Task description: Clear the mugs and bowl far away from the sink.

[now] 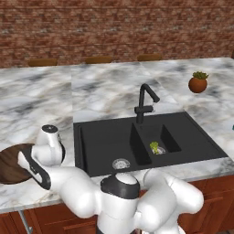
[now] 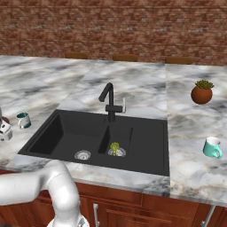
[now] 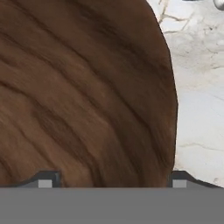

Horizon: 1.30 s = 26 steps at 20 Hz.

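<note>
Arm hides part of the bowl (image 1: pixel 11 162).

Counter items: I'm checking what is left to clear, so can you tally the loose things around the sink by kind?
Mugs: 2, one left of the sink, one right of it
Wooden bowl: 1
Plant pot: 1
Small yellow-green item in the smaller basin, too small to identify: 1
Total: 5
</note>
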Motion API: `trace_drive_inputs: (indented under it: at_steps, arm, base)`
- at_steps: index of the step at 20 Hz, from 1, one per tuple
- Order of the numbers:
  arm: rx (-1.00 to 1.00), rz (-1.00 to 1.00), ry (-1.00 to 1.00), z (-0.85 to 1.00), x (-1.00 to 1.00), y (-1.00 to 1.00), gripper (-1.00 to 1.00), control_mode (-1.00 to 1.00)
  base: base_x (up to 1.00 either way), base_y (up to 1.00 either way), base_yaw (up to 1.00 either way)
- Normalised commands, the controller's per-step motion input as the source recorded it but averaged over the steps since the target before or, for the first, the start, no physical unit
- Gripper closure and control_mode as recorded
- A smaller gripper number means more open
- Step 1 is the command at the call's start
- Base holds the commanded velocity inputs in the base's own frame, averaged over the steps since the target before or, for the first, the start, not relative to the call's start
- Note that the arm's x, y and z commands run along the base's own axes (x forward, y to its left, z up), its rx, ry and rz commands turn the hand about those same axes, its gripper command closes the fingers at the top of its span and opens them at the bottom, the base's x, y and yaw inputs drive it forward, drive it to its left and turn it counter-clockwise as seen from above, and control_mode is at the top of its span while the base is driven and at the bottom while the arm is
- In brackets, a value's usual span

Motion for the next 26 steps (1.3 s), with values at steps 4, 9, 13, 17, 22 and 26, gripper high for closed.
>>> trace_drive_inputs:
  at_steps: [4, 9, 13, 17, 22, 26]
  arm:
    - [0.0, 0.0, 0.0, -0.12, 0.0, 0.21, 1.0, -1.0]
    - [0.0, 0.0, 0.0, -0.05, 0.0, 0.15, 1.0, -1.0]
    - [0.0, 0.0, -0.14, -0.02, -0.11, 0.04, 1.0, -1.0]
    - [0.06, -0.14, -0.02, 0.08, -0.26, -0.18, 1.0, -1.0]
    - [0.21, -0.26, 0.0, 0.53, -0.44, -0.49, 1.0, -1.0]
    - [0.42, -0.4, 0.0, 0.62, -0.49, -0.95, 1.0, -1.0]
  base:
    - [0.0, 0.0, 0.0]
    - [0.0, 0.0, 0.0]
    - [0.0, 0.0, 0.0]
    - [0.0, 0.0, 0.0]
    - [0.0, 0.0, 0.0]
    - [0.0, 0.0, 0.0]
